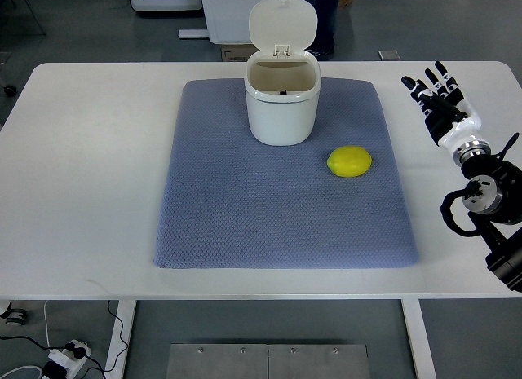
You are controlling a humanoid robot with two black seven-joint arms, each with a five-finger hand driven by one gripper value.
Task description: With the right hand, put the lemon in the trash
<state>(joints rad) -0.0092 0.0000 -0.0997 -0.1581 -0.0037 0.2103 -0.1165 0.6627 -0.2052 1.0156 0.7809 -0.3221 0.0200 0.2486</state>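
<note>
A yellow lemon (349, 161) lies on the blue-grey mat (245, 224), to the right of centre. A small white trash bin (282, 102) stands at the mat's far middle with its lid flipped up and its inside open to view. My right hand (436, 92) hovers over the bare table at the right, beyond the mat's edge, fingers spread and pointing away, holding nothing. It is about a hand's length to the right of the lemon and a little farther back.
The white table (90, 167) reaches past the mat on all sides. Behind the table stand white cabinets (228, 12), and a person's dark legs (325, 20) show there. Cables and a power strip (61, 359) lie on the floor at front left.
</note>
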